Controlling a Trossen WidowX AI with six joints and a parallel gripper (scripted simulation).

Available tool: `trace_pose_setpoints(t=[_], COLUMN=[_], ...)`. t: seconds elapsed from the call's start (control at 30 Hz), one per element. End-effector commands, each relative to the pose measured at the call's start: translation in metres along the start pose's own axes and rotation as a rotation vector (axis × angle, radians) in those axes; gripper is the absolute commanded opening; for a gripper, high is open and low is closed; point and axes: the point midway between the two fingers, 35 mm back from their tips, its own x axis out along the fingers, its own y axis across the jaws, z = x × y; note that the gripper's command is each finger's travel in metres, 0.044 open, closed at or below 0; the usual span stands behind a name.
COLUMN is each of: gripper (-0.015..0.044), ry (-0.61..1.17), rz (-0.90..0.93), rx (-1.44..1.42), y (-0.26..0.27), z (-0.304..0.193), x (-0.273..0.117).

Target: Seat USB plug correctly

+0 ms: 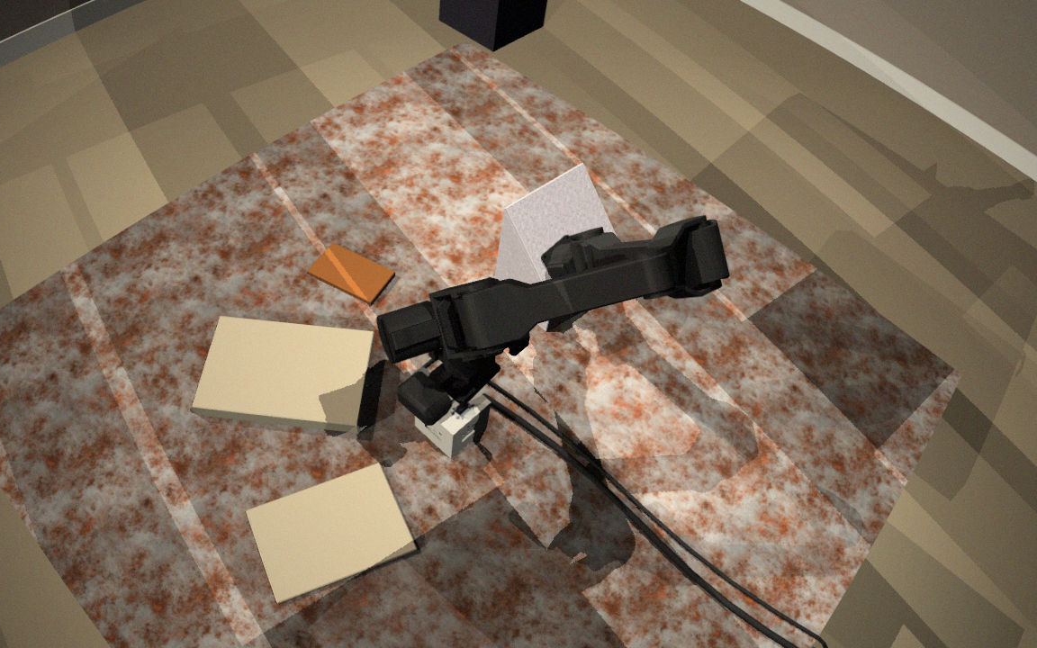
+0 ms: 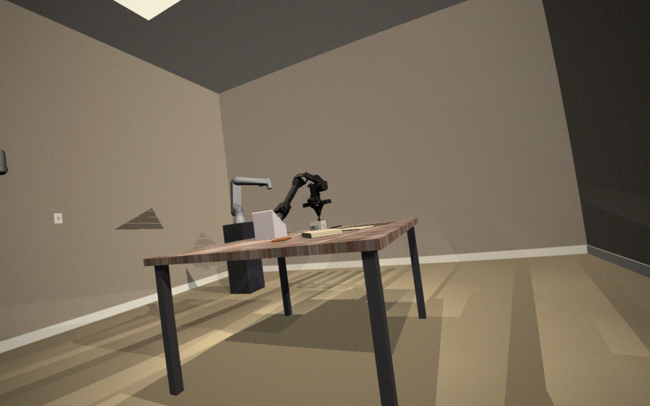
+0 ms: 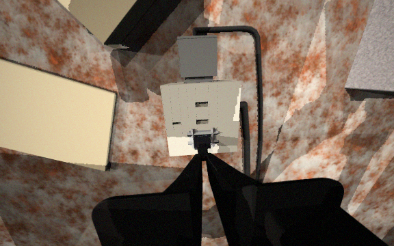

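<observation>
The pale power cube (image 1: 440,436) (image 2: 315,224) (image 3: 181,109) stands on the table (image 1: 208,241). Its top shows several small slots. My gripper (image 3: 203,158) (image 2: 319,218) points down over one edge of the cube, shut on the small dark USB plug (image 3: 202,140). Silvery metal shows around the plug at the cube's top, close to that edge. The wrist view does not show how deep the plug sits or which way round it is. In the top view the arm hides most of the plug and fingertips.
A grey block (image 3: 198,56) with a black cable (image 3: 259,85) joins the cube's side. Two cables (image 1: 643,516) run to the table's edge. Two cream slabs (image 1: 288,366) (image 1: 329,532), an orange slab (image 1: 349,272) and a speckled white wedge (image 1: 558,213) (image 2: 267,226) stand around.
</observation>
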Motion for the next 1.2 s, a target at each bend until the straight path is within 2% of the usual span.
trace_pose_setpoints(t=[0.0,0.73,0.87,1.17], gripper=[0.0,0.0,0.0095,0.0095], ry=[0.004,0.004,-0.001,-0.001], rz=[-0.012,-0.012,0.001,0.001], rx=[-0.003,-0.003,-0.002,-0.002], y=[-0.0017,-0.0017,0.0004,0.0004], z=[-0.0008,-0.0008,0.0,0.0], x=[0.005,0.005,0.0001,0.0001])
